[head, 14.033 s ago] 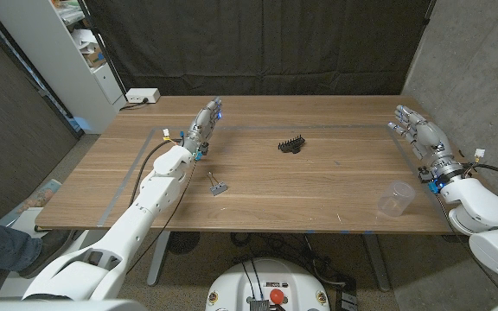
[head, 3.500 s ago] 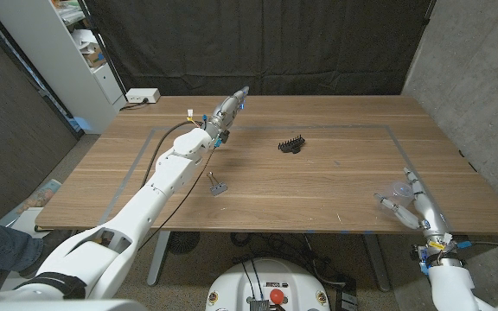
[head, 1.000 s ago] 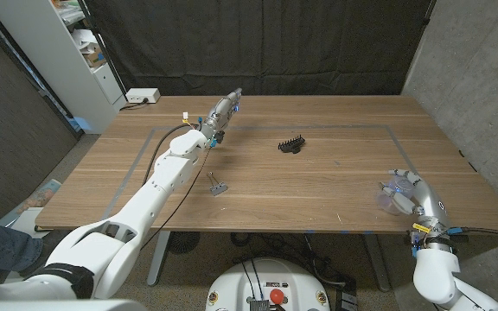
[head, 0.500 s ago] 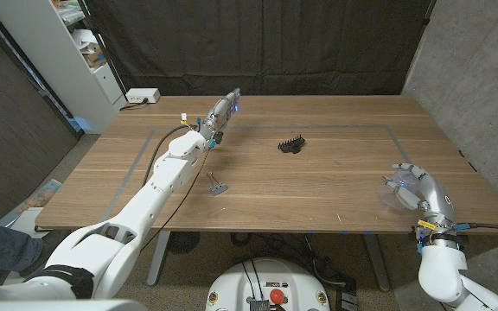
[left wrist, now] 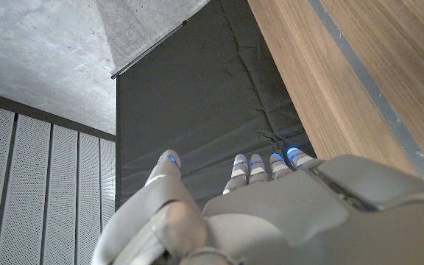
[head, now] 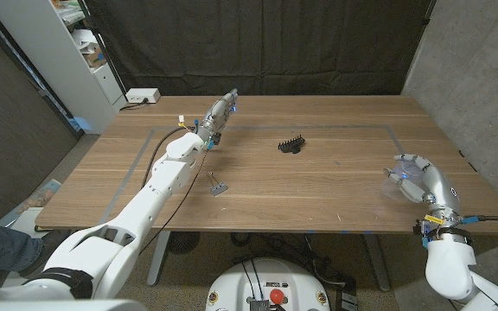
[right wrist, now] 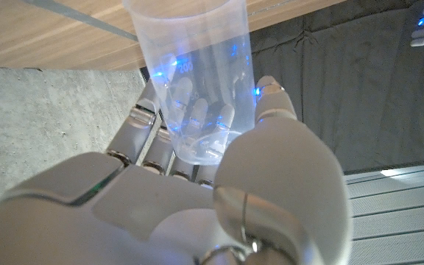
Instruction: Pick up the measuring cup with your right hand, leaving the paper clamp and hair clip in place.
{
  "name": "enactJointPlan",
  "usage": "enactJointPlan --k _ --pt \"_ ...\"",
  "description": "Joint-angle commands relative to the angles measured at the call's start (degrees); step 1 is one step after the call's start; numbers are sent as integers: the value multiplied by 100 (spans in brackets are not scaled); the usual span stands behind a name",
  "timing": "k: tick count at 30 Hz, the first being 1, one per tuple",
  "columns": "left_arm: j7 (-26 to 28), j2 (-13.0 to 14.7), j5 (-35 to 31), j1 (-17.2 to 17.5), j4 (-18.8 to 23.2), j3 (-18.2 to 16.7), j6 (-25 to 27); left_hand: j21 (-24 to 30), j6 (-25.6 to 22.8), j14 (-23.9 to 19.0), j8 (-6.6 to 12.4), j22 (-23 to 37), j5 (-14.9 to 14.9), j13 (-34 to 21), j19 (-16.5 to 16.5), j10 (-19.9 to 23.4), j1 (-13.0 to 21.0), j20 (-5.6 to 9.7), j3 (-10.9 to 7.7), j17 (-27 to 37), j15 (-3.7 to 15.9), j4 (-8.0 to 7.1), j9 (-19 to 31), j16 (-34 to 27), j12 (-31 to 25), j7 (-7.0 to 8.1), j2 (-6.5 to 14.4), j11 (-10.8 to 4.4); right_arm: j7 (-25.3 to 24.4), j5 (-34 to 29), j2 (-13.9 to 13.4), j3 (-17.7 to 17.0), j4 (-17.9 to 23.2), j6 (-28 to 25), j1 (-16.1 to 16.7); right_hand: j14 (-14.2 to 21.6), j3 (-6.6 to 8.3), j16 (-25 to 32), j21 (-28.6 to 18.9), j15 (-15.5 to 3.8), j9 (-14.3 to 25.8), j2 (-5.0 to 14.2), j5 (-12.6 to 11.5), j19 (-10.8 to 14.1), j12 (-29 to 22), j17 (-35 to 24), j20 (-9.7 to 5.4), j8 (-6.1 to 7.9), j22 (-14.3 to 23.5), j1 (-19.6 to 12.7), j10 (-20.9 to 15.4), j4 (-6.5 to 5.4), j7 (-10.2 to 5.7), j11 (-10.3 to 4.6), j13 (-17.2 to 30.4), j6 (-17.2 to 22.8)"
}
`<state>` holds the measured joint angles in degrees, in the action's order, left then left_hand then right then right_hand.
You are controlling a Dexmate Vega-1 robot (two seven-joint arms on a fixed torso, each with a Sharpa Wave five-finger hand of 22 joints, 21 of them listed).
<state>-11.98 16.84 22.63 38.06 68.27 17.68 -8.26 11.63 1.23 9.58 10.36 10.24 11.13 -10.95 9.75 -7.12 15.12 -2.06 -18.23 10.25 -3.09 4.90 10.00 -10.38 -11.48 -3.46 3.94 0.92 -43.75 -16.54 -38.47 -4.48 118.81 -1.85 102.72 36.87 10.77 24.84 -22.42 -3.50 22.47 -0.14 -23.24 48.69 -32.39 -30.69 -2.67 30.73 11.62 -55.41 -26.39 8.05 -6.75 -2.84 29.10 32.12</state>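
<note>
Left robot hand (head: pixel 220 110): it is seen stretched out over the far left part of the worktop (head: pixel 258 186), fingers straight and side by side, nothing held.
Paper clamp (head: pixel 217 184): it is left lying near the front edge, left of centre, untouched.
Hair clip (head: pixel 292 145): it is left lying near the middle, well apart from both hands.
Measuring cup (right wrist: pixel 197 81): it is found at the right edge of the worktop, inside the right robot hand (head: pixel 416 179); in the right wrist view the fingers are curled behind it and the thumb is set against its near side.
Step in hand: the grasp is judged to be made; whether the cup is clear of the worktop cannot be told.
Next move: a steady lift straight up is called for, with the grip kept gentle, since the thin clear wall may flex or slip.
</note>
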Motion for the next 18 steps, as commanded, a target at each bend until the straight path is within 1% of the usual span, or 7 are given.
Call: enactJointPlan --k 1,3,10,18 --pt "-43 42 53 58 39 -58 -88 -7 -16 116 33 30 -21 -14 283 -4 -12 -38 -7 15 -5 18 20 -31 -48 24 36 -6 412 -47 144 -349 370 -14 133 44 59 3 -37 -270 25 486 54 296 -43 -49 -327 41 25 -458 3 6 62 18 39 9" --pt "-74 21 94 53 -3 -75 -119 -6 -18 110 33 30 -21 -14 283 1 -12 -36 -7 15 -5 19 20 -34 -50 21 37 -8 517 -65 145 -418 435 -30 171 46 61 -5 -47 -255 35 489 84 297 -35 -70 -334 44 26 -456 41 1 58 43 52 -3" --pt "-137 19 107 37 -76 -79 -179 -8 -20 109 34 30 -21 -14 289 -5 -12 -38 -6 15 1 21 20 -34 -48 21 40 -3 710 -188 297 -615 738 -151 257 50 74 -14 -64 -253 52 513 131 293 -38 -108 -334 55 28 -462 61 -7 81 25 74 -7" --pt "-217 -5 149 18 -215 -115 -275 -7 -21 110 34 31 -21 -14 290 -2 -11 -37 -6 14 -2 25 20 -34 -50 22 45 -2 955 -278 441 -862 965 -76 286 44 93 -41 -88 -245 32 533 208 274 -45 -161 -331 27 31 -471 82 -12 93 41 106 -44"
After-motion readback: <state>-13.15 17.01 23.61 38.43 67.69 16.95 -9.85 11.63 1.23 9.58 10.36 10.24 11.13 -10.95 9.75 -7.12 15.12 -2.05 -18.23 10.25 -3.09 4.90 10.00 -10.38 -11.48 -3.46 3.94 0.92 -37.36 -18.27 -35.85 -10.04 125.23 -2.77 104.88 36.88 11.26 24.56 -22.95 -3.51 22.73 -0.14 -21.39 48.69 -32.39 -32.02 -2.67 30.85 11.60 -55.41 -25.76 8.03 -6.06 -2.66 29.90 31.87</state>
